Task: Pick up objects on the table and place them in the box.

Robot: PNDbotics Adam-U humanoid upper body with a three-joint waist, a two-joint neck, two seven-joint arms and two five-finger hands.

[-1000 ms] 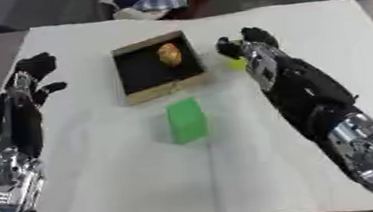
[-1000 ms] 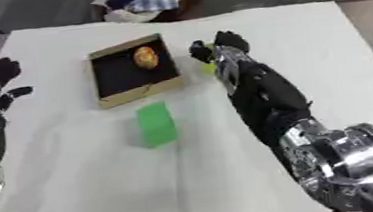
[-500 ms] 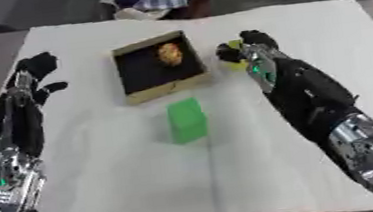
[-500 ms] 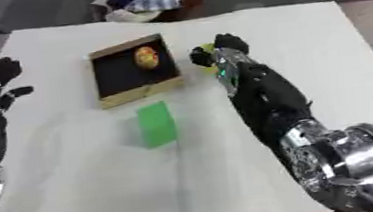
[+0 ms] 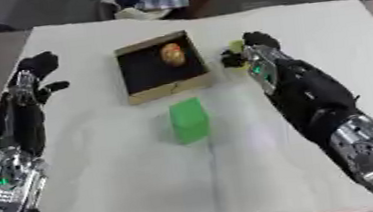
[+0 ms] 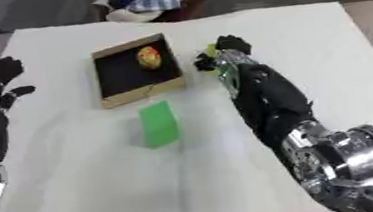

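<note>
Closing on a small yellow-green object (image 5: pixel 235 47) just right of the box (image 5: pixel 161 66), the right hand (image 5: pixel 252 50) is seen with fingers curled around it. A lift over the box wall is judged to be called for next, to where an orange item (image 5: pixel 173 54) lies; the green block (image 5: pixel 188 120) remains on the table.

Both arms are showing black shells with silver metal joints. The right hand (image 5: pixel 252 50) and left hand (image 5: pixel 36 69) are black; small green lights are glowing beside the right wrist and low on the left forearm.

A white worktop (image 5: pixel 111 187) carries a shallow cardboard box (image 5: pixel 131 50) (black inside) near the middle, with a green block (image 5: pixel 188 121) just in front of it.
</note>
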